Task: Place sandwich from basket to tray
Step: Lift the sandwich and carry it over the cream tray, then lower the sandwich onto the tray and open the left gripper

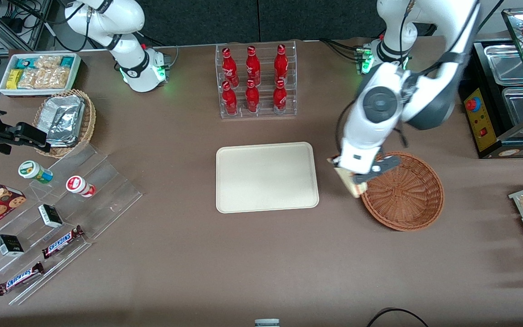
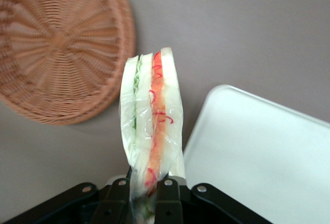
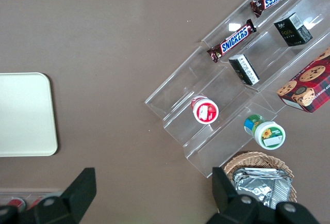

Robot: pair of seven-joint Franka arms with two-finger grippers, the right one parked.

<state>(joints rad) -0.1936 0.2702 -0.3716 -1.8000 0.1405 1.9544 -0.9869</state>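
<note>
The flat cream-coloured rectangular plastic tray (image 1: pixel 267 177) lies bare at the table's middle, ready to receive. Between it and the round reddish-brown woven wicker basket (image 1: pixel 407 193), the working arm's gripper (image 1: pixel 357 179) hangs above the table, its fingers closed on the plastic-wrapped triangular white-bread sandwich (image 2: pixel 152 126). It pinches one end so the wedge hangs clear, filling stripe outward. The basket looks empty, so I judge the carry across is under way.

One sandwich (image 1: pixel 350 182), one basket (image 1: pixel 404 193), one tray (image 1: pixel 267 177), one gripper (image 2: pixel 149 195). Six red bottles (image 1: pixel 254 78) at top center. Two Snickers bars (image 1: pixel 39 260), two small dark boxes (image 1: pixel 30 230), two capped cups (image 1: pixel 57 178) at lower left.
</note>
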